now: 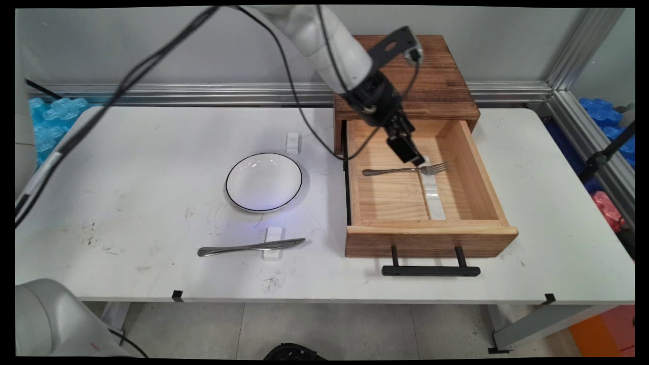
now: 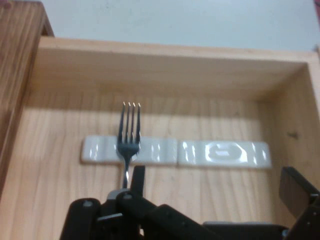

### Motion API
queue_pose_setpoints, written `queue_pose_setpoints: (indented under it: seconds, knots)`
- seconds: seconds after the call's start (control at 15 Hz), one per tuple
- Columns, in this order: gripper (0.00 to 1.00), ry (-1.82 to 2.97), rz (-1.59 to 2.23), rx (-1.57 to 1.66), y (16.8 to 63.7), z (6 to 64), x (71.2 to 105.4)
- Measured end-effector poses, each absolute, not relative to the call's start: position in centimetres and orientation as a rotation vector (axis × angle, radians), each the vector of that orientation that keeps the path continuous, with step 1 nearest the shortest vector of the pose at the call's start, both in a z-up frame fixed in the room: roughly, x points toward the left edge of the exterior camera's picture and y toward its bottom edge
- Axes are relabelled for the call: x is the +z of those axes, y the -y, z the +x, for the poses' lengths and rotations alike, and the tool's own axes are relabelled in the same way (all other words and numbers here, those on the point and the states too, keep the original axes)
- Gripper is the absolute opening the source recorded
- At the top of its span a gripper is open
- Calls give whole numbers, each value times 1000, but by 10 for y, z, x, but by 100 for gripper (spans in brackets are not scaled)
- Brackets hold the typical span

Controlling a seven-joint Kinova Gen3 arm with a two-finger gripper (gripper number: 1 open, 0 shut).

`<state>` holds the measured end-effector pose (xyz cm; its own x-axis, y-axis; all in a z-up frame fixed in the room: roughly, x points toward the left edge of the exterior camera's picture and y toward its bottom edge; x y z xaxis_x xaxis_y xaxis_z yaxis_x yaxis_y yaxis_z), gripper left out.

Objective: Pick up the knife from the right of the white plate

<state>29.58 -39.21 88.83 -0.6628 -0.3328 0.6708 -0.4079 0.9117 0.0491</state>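
Inside the open drawer the tool hangs with fingers spread wide, empty, right over the fork lying across a white rest. Thin, stiff, slick steel; I'd pinch the neck.

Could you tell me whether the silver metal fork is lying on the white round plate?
No, the silver metal fork lies inside the open wooden drawer, across a white ceramic rest, apart from the white round plate.

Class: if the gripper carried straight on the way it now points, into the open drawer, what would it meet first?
Most likely the fork, lying across the white rest just beyond the open gripper; below that, the drawer floor. Depth is uncertain.
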Motion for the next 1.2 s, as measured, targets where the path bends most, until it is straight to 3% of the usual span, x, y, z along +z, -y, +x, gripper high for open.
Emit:
queue_pose_setpoints:
  seconds: [0.53, 1.2]
  knots:
    - [100, 2355, 548, 76, 339, 390, 913]
    - [100, 2525, 603, -14, 274, 483, 893]
